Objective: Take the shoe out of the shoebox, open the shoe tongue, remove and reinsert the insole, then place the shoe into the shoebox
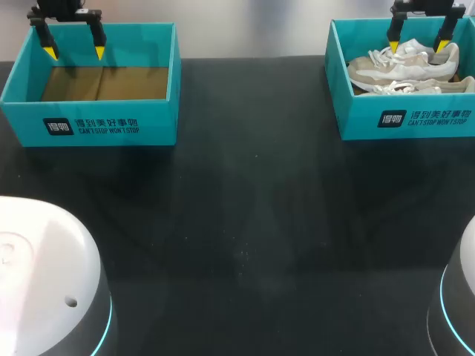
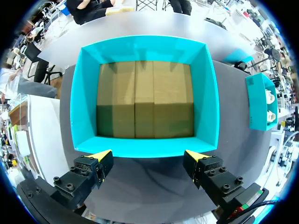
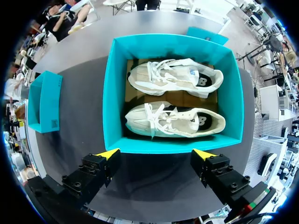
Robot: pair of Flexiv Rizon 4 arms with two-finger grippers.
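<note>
Two beige-and-white shoes lie side by side in the right teal shoebox (image 1: 356, 119): the far shoe (image 1: 407, 67) and the near shoe (image 1: 415, 87). My right gripper (image 1: 418, 46) hangs open above this box, over the far shoe. In the right wrist view both shoes, far (image 3: 175, 77) and near (image 3: 175, 122), stand upright ahead of the open right gripper (image 3: 157, 154), inside the shoebox (image 3: 111, 93). My left gripper (image 1: 74, 52) hangs open over the left teal box (image 1: 148, 122), which holds only its cardboard floor (image 2: 145, 98); the left gripper (image 2: 151, 155) holds nothing.
The black table (image 1: 245, 222) stretches between the two boxes. White robot bases stand at the near left (image 1: 37, 274) and near right (image 1: 464, 297) corners. Each wrist view shows the other box off to the side: the shoebox (image 2: 258, 100) and the left box (image 3: 44, 100).
</note>
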